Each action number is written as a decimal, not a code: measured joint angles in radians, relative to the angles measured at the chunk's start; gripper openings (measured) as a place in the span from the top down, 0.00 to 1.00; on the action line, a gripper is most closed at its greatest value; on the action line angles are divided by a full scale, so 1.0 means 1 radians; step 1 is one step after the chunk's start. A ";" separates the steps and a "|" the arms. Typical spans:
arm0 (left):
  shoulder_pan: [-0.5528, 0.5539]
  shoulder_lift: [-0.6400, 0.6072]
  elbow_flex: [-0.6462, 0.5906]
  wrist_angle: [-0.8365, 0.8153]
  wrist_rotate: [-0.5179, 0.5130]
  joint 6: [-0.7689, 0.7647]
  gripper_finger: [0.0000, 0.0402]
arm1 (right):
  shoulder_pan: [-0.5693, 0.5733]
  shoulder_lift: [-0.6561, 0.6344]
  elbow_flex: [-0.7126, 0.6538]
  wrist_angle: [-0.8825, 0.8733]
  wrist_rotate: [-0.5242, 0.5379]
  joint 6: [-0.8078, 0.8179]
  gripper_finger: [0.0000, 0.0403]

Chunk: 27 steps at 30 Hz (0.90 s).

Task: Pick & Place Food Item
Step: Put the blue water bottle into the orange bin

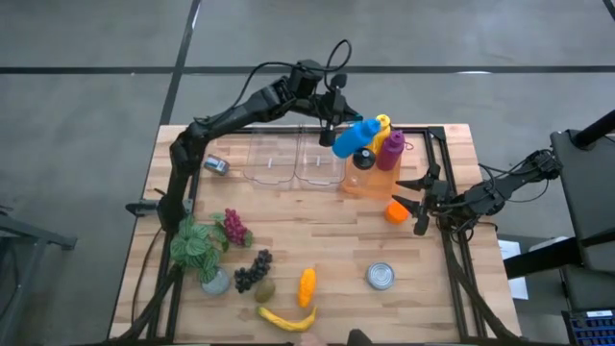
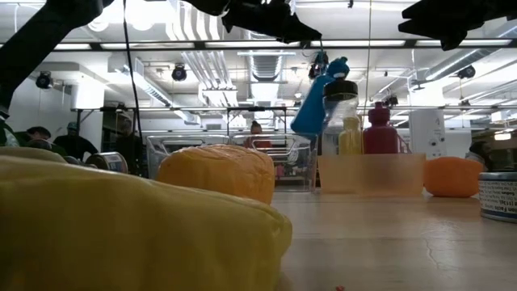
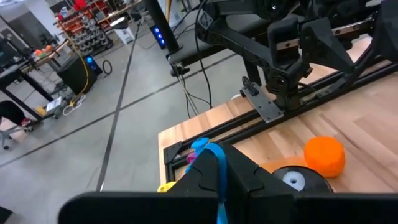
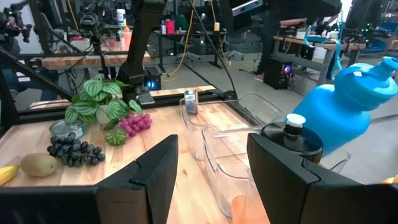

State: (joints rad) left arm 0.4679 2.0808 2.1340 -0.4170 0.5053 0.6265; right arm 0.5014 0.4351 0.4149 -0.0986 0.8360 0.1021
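A blue bottle (image 1: 354, 137) hangs tilted from my left gripper (image 1: 332, 119), which is shut on its blue strap at the table's far middle. It hangs just above an orange bin (image 1: 370, 180) that holds a yellow bottle (image 1: 382, 124), a magenta bottle (image 1: 390, 150) and a clear black-capped bottle (image 1: 363, 160). Whether the blue bottle touches the black-capped one, I cannot tell. An orange (image 1: 396, 212) lies on the table beside the bin. My right gripper (image 1: 419, 196) waits open next to the orange, near the right edge, with nothing between its fingers. My left gripper pinches the bottle's thin blue strap (image 3: 217, 163) between its two fingers, with the strap running along the gap between them. The fingers slant slightly downward. The bottle (image 2: 321, 99) hangs below them, tilted, clear of the table.
Two clear containers (image 1: 293, 160) stand left of the bin. A potted plant (image 1: 197, 246), red grapes (image 1: 233, 228), dark grapes (image 1: 252, 271), a kiwi (image 1: 264, 289), a banana (image 1: 288, 318), a corn cob (image 1: 307, 285) and a tin (image 1: 381, 277) sit on the near half.
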 joint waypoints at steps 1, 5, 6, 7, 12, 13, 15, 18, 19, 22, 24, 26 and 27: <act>0.000 0.000 0.000 0.004 0.000 0.002 0.99 | 0.000 0.000 0.000 0.000 0.000 0.001 0.53; 0.000 0.000 -0.001 0.010 0.000 0.007 0.99 | 0.000 0.000 0.000 0.000 0.000 0.000 0.53; 0.000 0.000 -0.001 0.010 0.000 0.007 0.99 | 0.000 0.000 0.000 0.000 0.000 0.001 0.53; 0.000 0.000 -0.004 0.012 0.002 0.013 0.99 | 0.000 0.000 0.000 0.000 0.000 0.001 0.53; -0.003 0.002 -0.067 0.082 0.047 0.033 0.99 | 0.000 0.000 0.000 0.000 0.000 0.001 0.53; -0.003 0.002 -0.079 0.093 0.050 0.032 0.99 | 0.000 0.000 0.000 0.000 0.000 0.000 0.53; -0.003 0.002 -0.096 0.124 0.050 0.034 0.99 | 0.000 0.000 0.000 0.000 0.000 0.000 0.53; -0.002 0.002 -0.100 0.147 0.053 0.033 0.99 | 0.000 0.000 0.000 0.000 0.000 0.000 0.53; -0.002 0.002 -0.098 0.148 0.053 0.032 0.99 | 0.000 0.000 0.000 0.000 0.000 0.000 0.53; -0.002 0.002 -0.093 0.163 0.057 0.032 0.99 | 0.000 0.000 0.000 0.000 0.000 0.001 0.53; -0.002 0.002 -0.093 0.175 0.061 0.032 0.99 | 0.000 0.000 0.000 0.000 0.000 0.000 0.53; -0.002 0.002 -0.093 0.183 0.061 0.032 0.99 | 0.000 0.000 0.000 0.000 0.000 0.001 0.53; -0.002 0.002 -0.093 0.190 0.060 0.032 0.99 | 0.000 0.000 0.000 0.000 0.000 0.001 0.53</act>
State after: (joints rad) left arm 0.4656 2.0827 2.0415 -0.2268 0.5657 0.6582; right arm 0.5014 0.4352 0.4149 -0.0986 0.8360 0.1027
